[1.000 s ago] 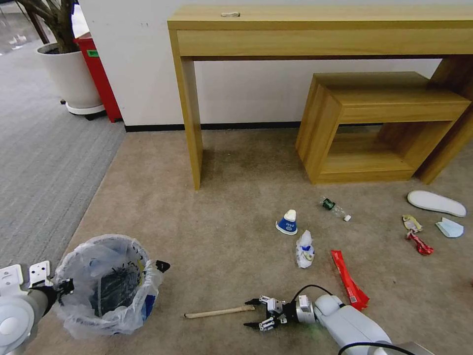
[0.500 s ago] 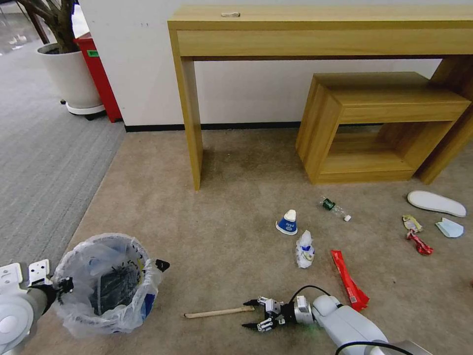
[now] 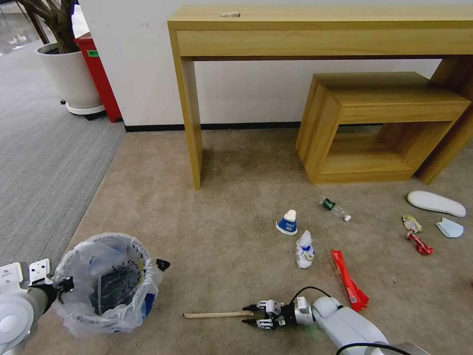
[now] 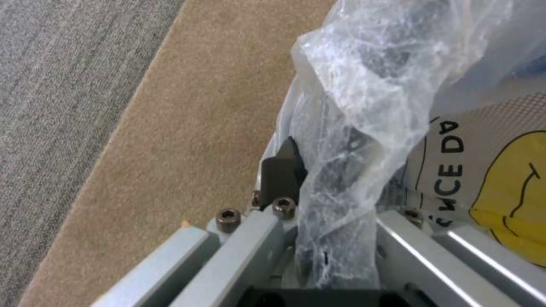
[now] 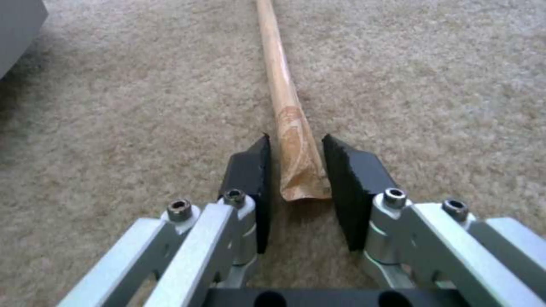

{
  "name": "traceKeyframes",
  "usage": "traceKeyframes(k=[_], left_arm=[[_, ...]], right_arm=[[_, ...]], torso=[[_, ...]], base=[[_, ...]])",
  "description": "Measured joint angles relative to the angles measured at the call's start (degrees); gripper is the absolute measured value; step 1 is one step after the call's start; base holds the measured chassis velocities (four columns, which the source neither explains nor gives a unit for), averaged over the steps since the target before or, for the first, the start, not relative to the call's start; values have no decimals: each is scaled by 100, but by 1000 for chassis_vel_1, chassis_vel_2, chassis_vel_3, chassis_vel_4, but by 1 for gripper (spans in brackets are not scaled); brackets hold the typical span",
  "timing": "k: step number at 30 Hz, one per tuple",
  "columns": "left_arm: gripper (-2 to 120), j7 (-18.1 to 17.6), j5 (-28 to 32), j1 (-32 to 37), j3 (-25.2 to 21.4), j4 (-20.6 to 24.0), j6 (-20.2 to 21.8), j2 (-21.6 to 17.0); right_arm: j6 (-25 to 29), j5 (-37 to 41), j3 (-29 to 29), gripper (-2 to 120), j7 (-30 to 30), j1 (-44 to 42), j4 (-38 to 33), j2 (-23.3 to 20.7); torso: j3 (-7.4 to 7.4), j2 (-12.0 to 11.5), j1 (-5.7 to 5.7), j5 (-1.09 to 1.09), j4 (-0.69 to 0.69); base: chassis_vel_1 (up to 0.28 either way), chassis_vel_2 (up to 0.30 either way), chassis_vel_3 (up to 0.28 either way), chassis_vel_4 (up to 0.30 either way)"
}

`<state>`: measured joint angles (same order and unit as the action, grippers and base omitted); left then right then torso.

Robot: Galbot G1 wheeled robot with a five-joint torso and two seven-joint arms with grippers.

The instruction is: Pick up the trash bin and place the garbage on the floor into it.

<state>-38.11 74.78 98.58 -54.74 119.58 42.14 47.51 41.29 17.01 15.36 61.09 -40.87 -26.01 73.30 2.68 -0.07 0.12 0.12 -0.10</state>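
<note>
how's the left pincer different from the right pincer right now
The left pincer is clamped on the trash bin rim and its clear liner; the right pincer straddles the near end of a paper-wrapped stick, pads apart and not yet pressing it. The left one carries its load at the robot's left; the right one sits low against the beige carpet. Both have the same dark pads and metal links.

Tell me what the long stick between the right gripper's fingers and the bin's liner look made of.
Stick: looks like tan kraft paper, matte, creased and flattened at its open end, likely a chopstick sleeve. Liner of the trash bin: thin clear plastic film, glossy and crinkled.
</note>
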Motion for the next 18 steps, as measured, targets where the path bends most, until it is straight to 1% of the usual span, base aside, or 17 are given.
traceKeyframes(k=[3, 5, 6, 8, 9, 11, 18], left_arm=[[0, 0, -2, -6, 0, 1, 0, 0], [0, 0, -3, -14, 1, 8, 0, 2], [0, 0, -3, -14, 1, 8, 0, 2], [0, 0, -3, -14, 4, 13, 0, 7], [0, 0, -3, -14, 4, 13, 0, 7], [0, 0, -4, -12, 4, 19, 0, 7], [0, 1, -12, -3, 4, 24, 0, 33]], right_arm=[[1, 0, 1, 24, 0, -1, -9, -5], [2, -1, 3, 14, 1, -4, -18, -18], [2, -1, 3, 14, 1, -4, -18, -18], [6, -1, 2, 6, 7, -14, -23, -33], [6, -1, 2, 6, 7, -14, -23, -33], [10, 0, -2, 0, 11, -27, -22, -38], [20, 2, -9, 0, 38, -30, -26, -38]], torso=[[0, 0, 0, 0, 0], [0, 0, 0, 0, 0], [0, 0, 0, 0, 0], [0, 0, 0, 0, 0], [0, 0, 0, 0, 0], [0, 0, 0, 1, 0], [0, 0, 0, 0, 0]], base=[[0, 0, 0, 0], [0, 0, 0, 0], [0, 0, 0, 0], [0, 0, 0, 0], [0, 0, 0, 0], [0, 0, 0, 0], [0, 0, 0, 0]])
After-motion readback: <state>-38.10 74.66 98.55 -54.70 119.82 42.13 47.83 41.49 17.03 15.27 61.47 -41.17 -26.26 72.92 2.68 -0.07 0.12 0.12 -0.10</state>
